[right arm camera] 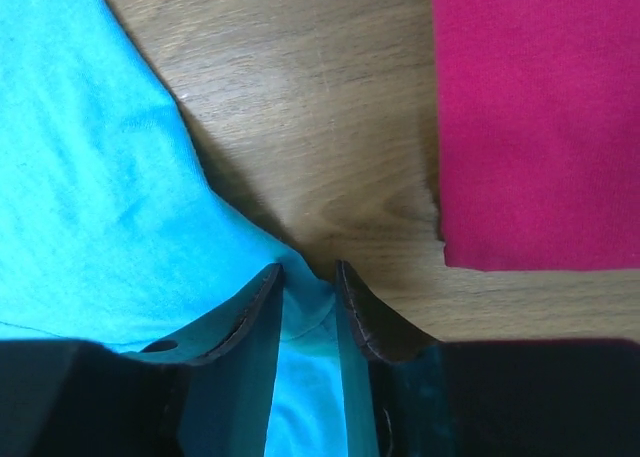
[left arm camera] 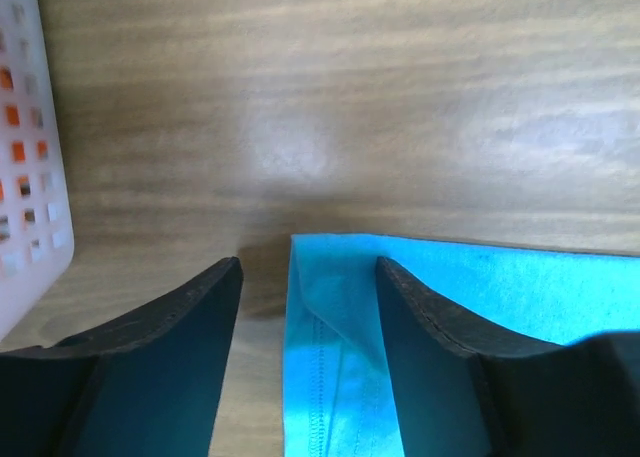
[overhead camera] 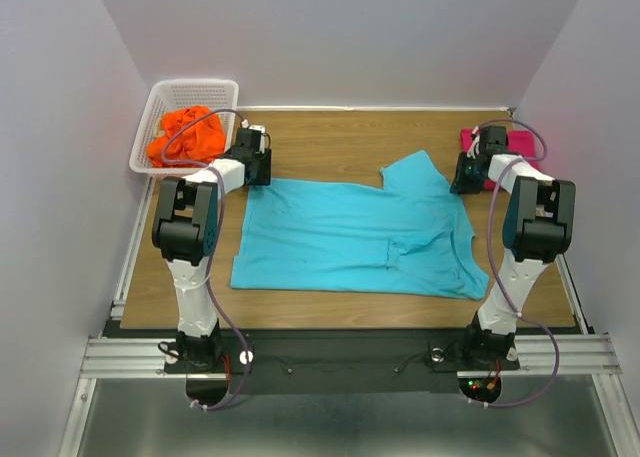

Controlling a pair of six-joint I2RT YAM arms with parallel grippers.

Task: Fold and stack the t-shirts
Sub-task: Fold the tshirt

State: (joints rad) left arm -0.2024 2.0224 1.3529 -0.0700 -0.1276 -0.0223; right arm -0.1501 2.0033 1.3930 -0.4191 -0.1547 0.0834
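Note:
The turquoise t-shirt (overhead camera: 355, 237) lies spread flat on the wooden table. My left gripper (overhead camera: 256, 165) is open and straddles its far left corner (left arm camera: 330, 307), fingers (left arm camera: 200, 327) low over the table. My right gripper (overhead camera: 467, 177) is closing on the shirt's far right edge, with cloth (right arm camera: 305, 377) bunched between the fingers (right arm camera: 255, 317). The magenta t-shirt (overhead camera: 520, 142) lies folded at the far right and also shows in the right wrist view (right arm camera: 540, 117). The orange t-shirt (overhead camera: 185, 135) lies crumpled in the basket.
A white lattice basket (overhead camera: 160, 102) stands at the far left corner, and its wall shows in the left wrist view (left arm camera: 30, 177). Grey walls close in the left, back and right sides. Bare wood (overhead camera: 350, 142) lies beyond the turquoise shirt.

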